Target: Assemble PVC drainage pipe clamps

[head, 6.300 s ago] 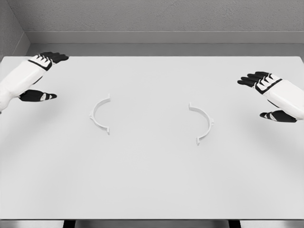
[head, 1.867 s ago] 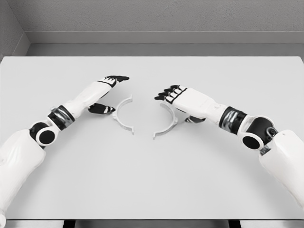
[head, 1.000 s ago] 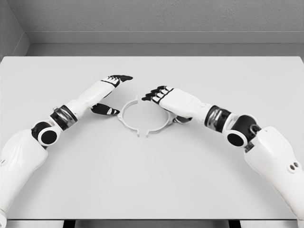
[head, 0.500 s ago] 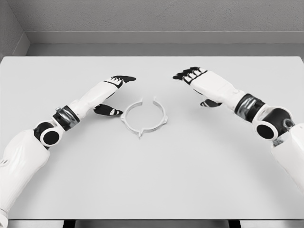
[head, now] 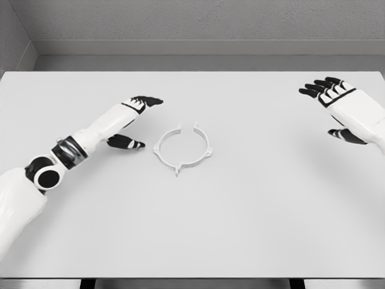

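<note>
Both our hands, left [head: 129,117] and right [head: 337,105], have drawn back, fingers spread and empty, since the clamp [head: 183,147] lies, closed only at its near end, mid-frame on the table [head: 192,235].

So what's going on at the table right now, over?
Left robot hand open, beside the clamp ring, not touching. Right robot hand open, far right. Ring's two halves joined only at the near end, flat on table. Nothing in the way.

the right hand [head: 340,108] has its arm cut off by the picture's right edge.
</note>
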`<action>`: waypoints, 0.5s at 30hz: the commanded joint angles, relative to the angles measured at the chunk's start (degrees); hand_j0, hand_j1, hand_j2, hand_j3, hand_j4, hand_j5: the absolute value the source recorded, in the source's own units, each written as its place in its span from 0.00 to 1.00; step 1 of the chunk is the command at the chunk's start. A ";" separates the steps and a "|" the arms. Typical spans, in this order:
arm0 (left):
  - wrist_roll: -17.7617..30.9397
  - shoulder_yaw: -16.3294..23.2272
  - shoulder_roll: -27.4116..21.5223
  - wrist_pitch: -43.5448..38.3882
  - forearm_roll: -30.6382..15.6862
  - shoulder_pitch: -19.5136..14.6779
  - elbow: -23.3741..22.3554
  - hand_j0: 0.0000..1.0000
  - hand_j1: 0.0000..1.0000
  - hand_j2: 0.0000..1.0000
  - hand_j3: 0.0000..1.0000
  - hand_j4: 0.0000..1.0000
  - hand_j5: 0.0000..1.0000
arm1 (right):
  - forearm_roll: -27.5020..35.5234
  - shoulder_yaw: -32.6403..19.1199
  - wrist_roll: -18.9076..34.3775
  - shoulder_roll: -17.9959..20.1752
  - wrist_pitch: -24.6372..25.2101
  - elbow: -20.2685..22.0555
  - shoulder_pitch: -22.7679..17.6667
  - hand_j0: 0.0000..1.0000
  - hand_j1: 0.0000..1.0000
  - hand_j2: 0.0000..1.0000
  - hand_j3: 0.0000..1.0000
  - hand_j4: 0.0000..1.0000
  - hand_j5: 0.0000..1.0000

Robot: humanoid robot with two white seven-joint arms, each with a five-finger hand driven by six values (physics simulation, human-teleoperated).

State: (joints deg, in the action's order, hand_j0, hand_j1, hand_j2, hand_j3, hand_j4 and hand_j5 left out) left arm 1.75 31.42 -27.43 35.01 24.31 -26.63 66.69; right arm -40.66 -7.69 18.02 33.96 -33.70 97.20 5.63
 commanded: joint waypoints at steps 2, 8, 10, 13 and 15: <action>-0.08 -0.05 -1.13 -0.01 -0.40 0.00 1.77 1.00 1.00 1.00 1.00 1.00 1.00 | 0.40 -0.84 -0.09 0.05 -1.30 0.10 0.00 1.00 1.00 1.00 1.00 1.00 1.00; -0.08 -0.04 -1.92 -0.01 -0.14 1.67 4.50 1.00 1.00 1.00 1.00 1.00 1.00 | 2.42 -0.49 -0.44 0.05 -1.30 0.63 0.00 1.00 1.00 1.00 1.00 1.00 1.00; -0.08 0.04 -1.57 -0.01 0.22 1.76 4.41 1.00 1.00 1.00 1.00 1.00 1.00 | 2.42 -0.49 -0.44 0.05 -1.30 0.63 0.00 1.00 1.00 1.00 1.00 1.00 1.00; -0.08 0.13 -1.22 -0.01 0.39 1.76 4.41 1.00 1.00 1.00 1.00 1.00 1.00 | 2.42 -0.49 -0.44 0.05 -1.30 0.63 0.00 1.00 1.00 1.00 1.00 1.00 1.00; -0.08 0.22 -1.05 -0.01 0.57 1.76 4.06 1.00 1.00 1.00 1.00 1.00 1.00 | 2.42 -0.40 -0.44 0.05 -1.30 0.63 0.09 1.00 1.00 1.00 1.00 1.00 1.00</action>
State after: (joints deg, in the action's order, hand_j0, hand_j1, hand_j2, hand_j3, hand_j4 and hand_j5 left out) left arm 1.70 31.67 -28.58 35.01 25.05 -24.96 70.75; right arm -38.65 -8.11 17.62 33.97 -35.08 97.79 5.71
